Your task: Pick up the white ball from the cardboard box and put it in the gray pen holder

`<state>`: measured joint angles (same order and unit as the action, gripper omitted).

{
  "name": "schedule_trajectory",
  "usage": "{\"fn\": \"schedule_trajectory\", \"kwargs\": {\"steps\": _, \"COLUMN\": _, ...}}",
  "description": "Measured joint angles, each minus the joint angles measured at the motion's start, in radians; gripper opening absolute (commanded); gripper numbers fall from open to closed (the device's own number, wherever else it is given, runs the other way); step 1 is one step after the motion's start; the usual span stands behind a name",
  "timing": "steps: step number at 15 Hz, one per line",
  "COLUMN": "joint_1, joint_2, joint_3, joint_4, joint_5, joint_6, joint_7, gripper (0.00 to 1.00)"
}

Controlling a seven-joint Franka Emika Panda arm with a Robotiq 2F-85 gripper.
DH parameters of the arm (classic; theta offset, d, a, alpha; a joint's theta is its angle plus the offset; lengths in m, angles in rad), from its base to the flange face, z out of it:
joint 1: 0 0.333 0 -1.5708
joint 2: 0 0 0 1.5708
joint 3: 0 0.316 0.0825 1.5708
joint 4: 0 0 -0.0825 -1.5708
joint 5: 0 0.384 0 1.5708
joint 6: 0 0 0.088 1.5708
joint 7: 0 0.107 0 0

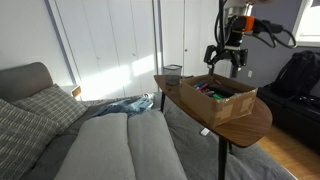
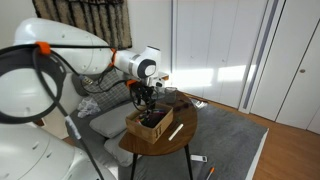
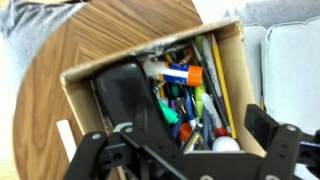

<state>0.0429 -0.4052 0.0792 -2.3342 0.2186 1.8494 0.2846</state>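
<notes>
White round ball in open brown cardboard box by edge of round wooden bench; black gripper above, jaws apart.

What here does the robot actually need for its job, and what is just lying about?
Needed: white ball, cardboard box, gray pen holder, the open fingers.
Lying about: pens and markers, sofa, blue cloth.

Arm is seen stretched out with the wrist bent over, pincer pointed pretty much straight down, fingers spread wide apart.
</notes>
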Motion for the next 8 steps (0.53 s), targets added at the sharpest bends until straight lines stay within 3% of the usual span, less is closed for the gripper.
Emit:
{"fn": "schedule_trajectory", "kwargs": {"steps": 4, "joint_1": -0.067, "joint_2": -0.13, "joint_3": 0.001, "joint_4": -0.001, "joint_5": -0.051, "joint_6": -0.191, "joint_7": 0.169, "gripper": 1.0}}
{"fn": "schedule_trajectory", "kwargs": {"steps": 8, "joint_1": -0.136, "joint_2": -0.172, "joint_3": 0.004, "joint_4": -0.002, "joint_5": -0.099, "joint_6": -0.266, "joint_7": 0.268, "gripper": 1.0}}
